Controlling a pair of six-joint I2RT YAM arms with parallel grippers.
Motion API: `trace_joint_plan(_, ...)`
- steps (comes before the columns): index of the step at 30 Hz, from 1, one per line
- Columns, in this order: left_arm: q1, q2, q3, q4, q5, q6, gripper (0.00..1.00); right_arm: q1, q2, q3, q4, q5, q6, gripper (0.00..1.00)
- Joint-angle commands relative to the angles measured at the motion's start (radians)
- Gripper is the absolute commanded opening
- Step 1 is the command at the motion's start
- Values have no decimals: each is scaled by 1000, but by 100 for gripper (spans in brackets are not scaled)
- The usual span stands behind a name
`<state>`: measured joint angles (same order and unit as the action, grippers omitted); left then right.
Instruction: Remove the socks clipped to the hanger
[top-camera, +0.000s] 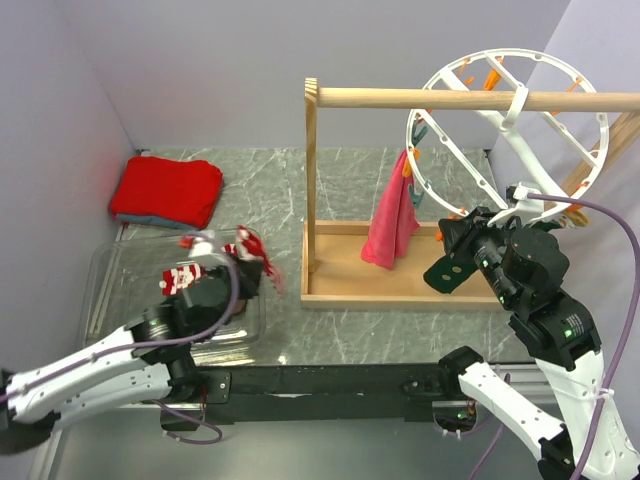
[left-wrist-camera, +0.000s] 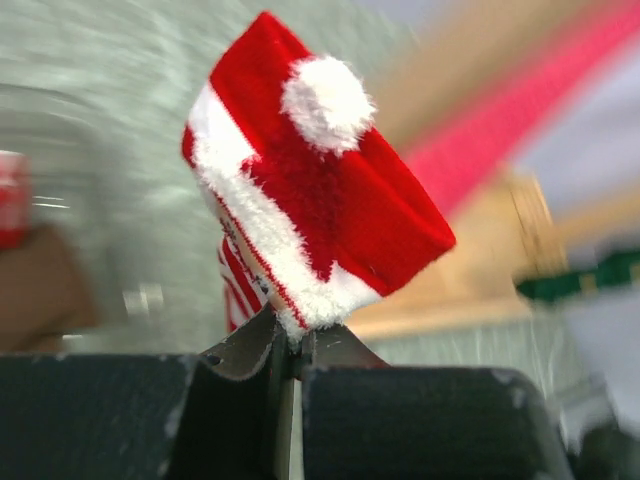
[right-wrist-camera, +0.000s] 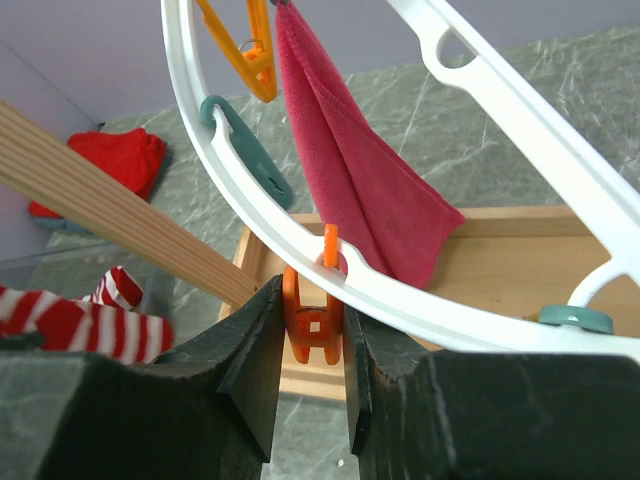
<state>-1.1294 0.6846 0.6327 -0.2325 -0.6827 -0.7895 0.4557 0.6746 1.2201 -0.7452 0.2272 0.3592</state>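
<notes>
**One sock over the bin, one clip pinched on the ring**

At the lower left of the top view, the left jaws were shut on a striped sock. They pinched its fluffy white edge, with the red cuff and pompom standing above them. The sock hung over the clear bin on the desk, where a second sock lay.

At the right, the right jaws were closed on an orange clip at the lower rim of the hanger, which hung from the wooden rail. A pink cloth dangled from the ring just beside that clip. No sock hung from the pinched clip. Its lower end was in plain view between the jaws, but a dark green shape under them in the top view was too unclear to name.

The socks looked light, soft and floppy, so they would probably sag and swing rather than resist. A pinch on the cuff or any bunched fold should hold. The clip seemed the stiff part, and squeezing its tail should open it. The light ring was likely to sway under a pull.
</notes>
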Motion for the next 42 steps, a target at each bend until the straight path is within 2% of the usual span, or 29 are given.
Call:
trace_joint_plan(1, 115, -103, -19, -191, -72, -114, 1, 5, 3, -18, 35, -22, 6, 0)
trace_joint_plan(5, 189, -80, 27, -382, -126, -184, 1, 5, 5, -21, 35, -20, 9, 0)
trace_joint_plan(7, 192, -69, 44, -439, -188, -272, 1, 5, -1, -30, 40, -20, 9, 0)
trace_joint_plan(15, 194, -111, 90, -613, -320, -454, 1, 6, -3, -25, 29, -19, 6, 0)
trace_joint_plan(18, 194, -143, 90, -630, -345, -461, 2, 3, -4, -27, 29, -20, 6, 0)
trace_joint_plan(21, 194, -166, 61, -602, -328, -444, 13, 5, -7, -36, 35, -25, 11, 0)
trace_joint_plan(24, 194, -183, 51, -608, -325, -452, 37, 5, -1, -39, 37, -31, 14, 0)
trace_joint_plan(25, 192, -194, 53, -608, -325, -448, 61, 5, -1, -37, 35, -31, 12, 0)
trace_joint_plan(26, 192, -198, 59, -602, -325, -432, 77, 5, -1, -39, 36, -31, 14, 0)
trace_joint_plan(27, 194, -204, 64, -596, -324, -415, 89, 6, 0, -37, 37, -32, 14, 0)
trace_joint_plan(28, 194, -212, 70, -590, -324, -404, 96, 5, -1, -37, 37, -34, 14, 0)
trace_joint_plan(32, 194, -235, 90, -512, -287, -289, 96, 5, 6, -33, 33, -38, 14, 0)
trace_joint_plan(37, 194, -276, 75, -311, -114, -151, 98, 6, 11, -27, 29, -43, 17, 0)
trace_joint_plan(42, 194, -289, 104, -239, 0, -90, 97, 5, 19, 2, 17, -55, 17, 0)
